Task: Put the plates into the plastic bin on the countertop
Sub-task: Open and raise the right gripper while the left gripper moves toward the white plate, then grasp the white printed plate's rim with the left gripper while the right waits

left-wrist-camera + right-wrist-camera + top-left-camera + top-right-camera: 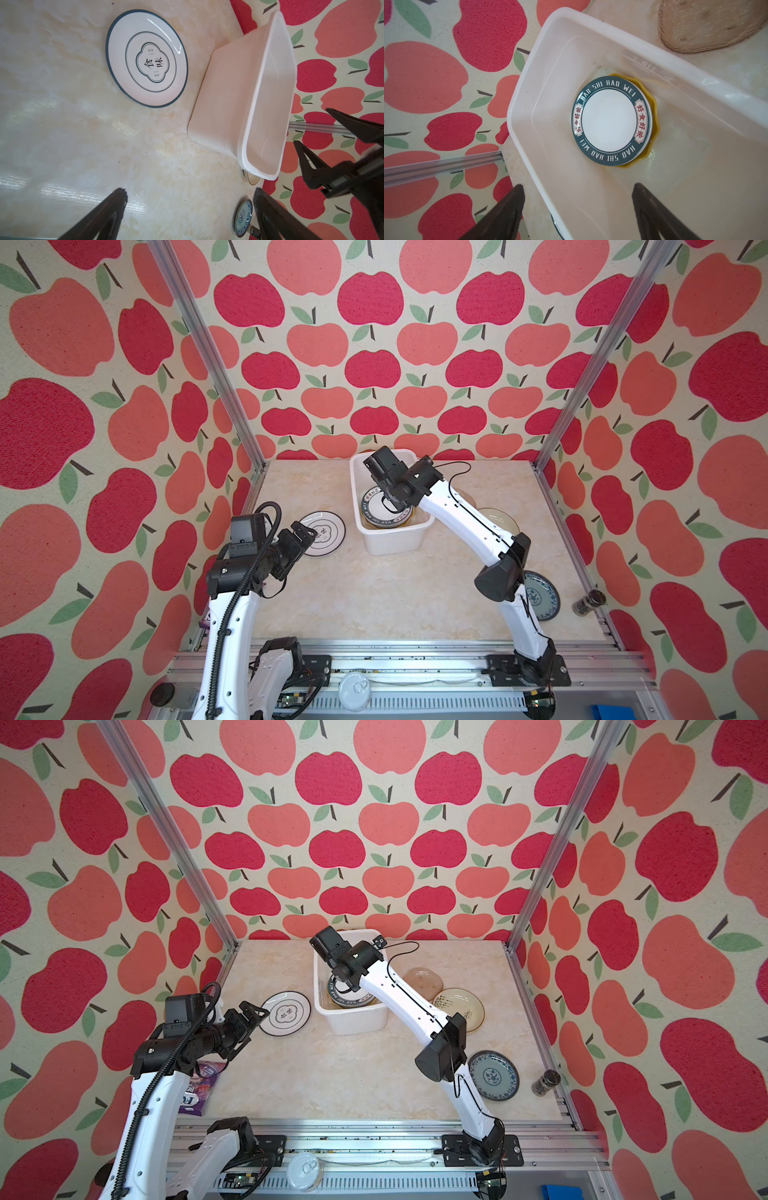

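My right claw [577,187] hangs over the white, slightly translucent plastic bin [529,83], its two dark ribbed fingers spread wide with nothing between them. The bin is a deep rectangular tub with rounded corners and a rolled rim. It stands toward the back of the beige marble-patterned surface [374,593], which is smooth and glossy with faint veins. Inside the bin I count two plates for certain. A glazed white round plate with a dark green lettered rim [610,120] lies flat on a yellow scalloped plate [655,116], whose wavy edge peeks out along one side. A thin pale edge between them may be a third; I cannot tell. My left claw [190,191] is likewise spread wide and empty, held over bare surface near a glossy white plate with a thin dark rim and a clover-shaped emblem [146,59]. That plate lies flat to the left of the bin in both top views, apart from it. On the bin's other side three more plates rest on the surface. A translucent brown plate with a pebbled texture [706,25] sits close to the bin wall, with a cream plate with a fine sprig drawing [461,1006] just beside it. A blue-and-white patterned plate [494,1075] lies nearer the front, partly behind my right elbow. That makes four plates out and six that I can see in all. One small dark cylindrical jar [546,1082] lies by the right rail, and one purple printed packet [203,1085] lies under my left arm.
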